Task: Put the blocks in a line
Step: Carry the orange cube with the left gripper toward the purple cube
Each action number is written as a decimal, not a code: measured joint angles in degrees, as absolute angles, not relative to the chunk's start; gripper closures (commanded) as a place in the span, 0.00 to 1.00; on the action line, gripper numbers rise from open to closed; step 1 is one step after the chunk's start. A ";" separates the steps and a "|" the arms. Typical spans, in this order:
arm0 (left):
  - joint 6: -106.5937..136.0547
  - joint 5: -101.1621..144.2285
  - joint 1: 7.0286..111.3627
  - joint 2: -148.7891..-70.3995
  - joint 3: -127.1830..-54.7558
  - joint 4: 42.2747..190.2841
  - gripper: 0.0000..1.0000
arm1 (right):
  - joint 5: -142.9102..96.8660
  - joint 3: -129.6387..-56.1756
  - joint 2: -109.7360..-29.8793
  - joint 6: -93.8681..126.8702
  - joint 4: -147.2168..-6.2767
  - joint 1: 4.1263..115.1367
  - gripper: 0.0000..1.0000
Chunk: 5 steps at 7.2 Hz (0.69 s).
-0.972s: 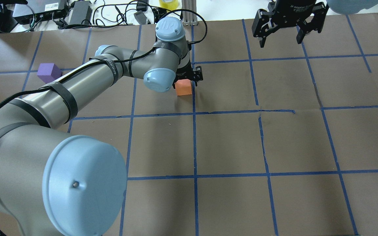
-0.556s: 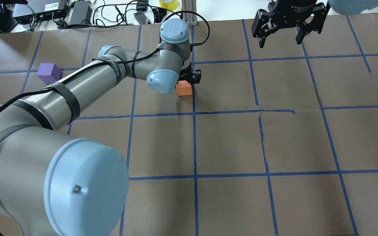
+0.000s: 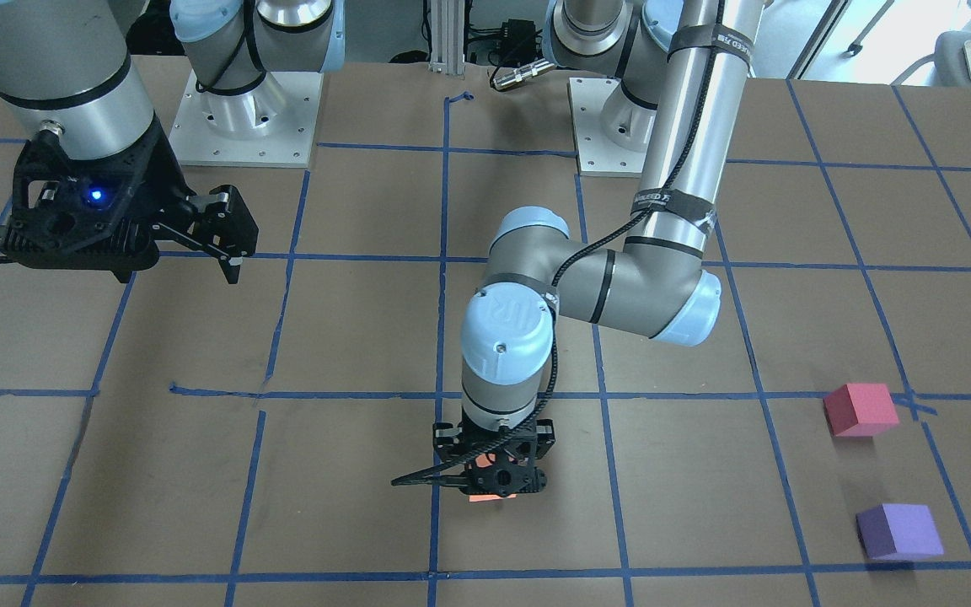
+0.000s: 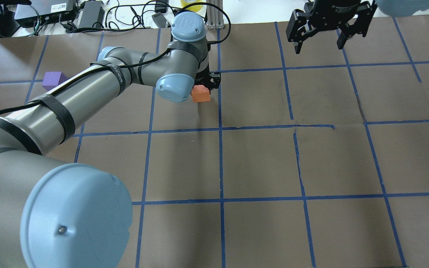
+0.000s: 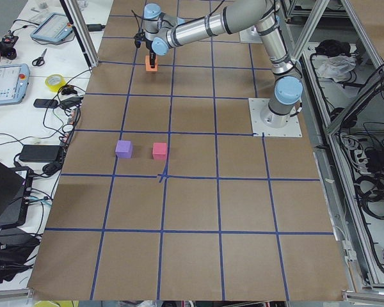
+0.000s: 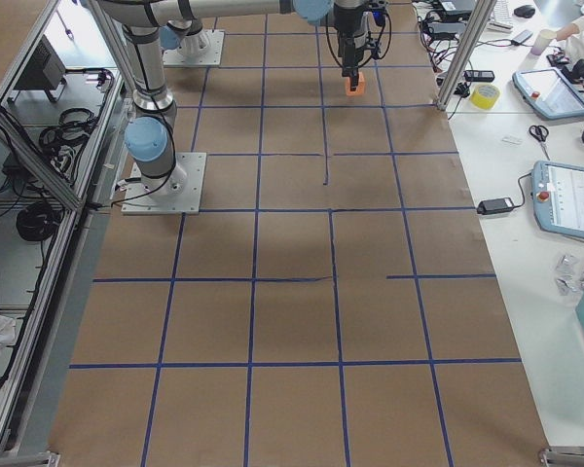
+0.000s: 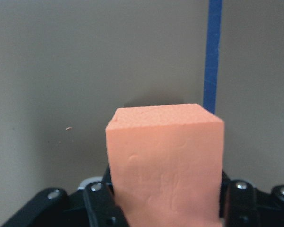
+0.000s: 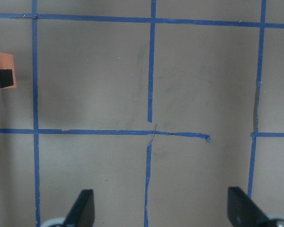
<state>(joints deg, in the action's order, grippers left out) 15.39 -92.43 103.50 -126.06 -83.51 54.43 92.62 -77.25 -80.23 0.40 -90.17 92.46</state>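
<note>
- The orange block (image 4: 200,94) is clenched by the left pincer (image 4: 206,82) across opposite faces, toward 12 o'clock on the table (image 4: 259,160);
- it is judged light, soft and easily dented;
- the right pincer (image 4: 318,46) is seen spread and empty.

The bench (image 4: 259,160) is gridded with blue tape (image 4: 221,163) — the purple block (image 3: 898,531) and red block (image 3: 861,409) are laid close together, far left.

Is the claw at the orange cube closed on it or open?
Closed: the wrist view shows the left gripper with fingers pressing both sides of the orange block.
</note>
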 measured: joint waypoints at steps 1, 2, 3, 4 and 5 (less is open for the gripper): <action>10.11 -92.49 99.15 -124.30 -85.46 54.46 1.00 | 92.61 -77.25 -80.09 0.53 -90.15 92.46 0.00; 4.69 -92.53 94.52 -122.67 -87.02 54.63 1.00 | 92.60 -77.28 -79.88 0.73 -90.12 92.46 0.00; -0.84 -92.53 89.42 -121.53 -88.21 54.73 1.00 | 92.60 -77.31 -79.80 0.82 -90.10 92.46 0.00; -7.36 -92.50 83.86 -120.85 -88.82 55.04 1.00 | 92.55 -77.33 -79.88 0.86 -90.03 92.46 0.00; -14.12 -92.37 78.13 -120.52 -89.01 56.11 1.00 | 92.50 -77.34 -80.06 0.87 -89.89 92.47 0.00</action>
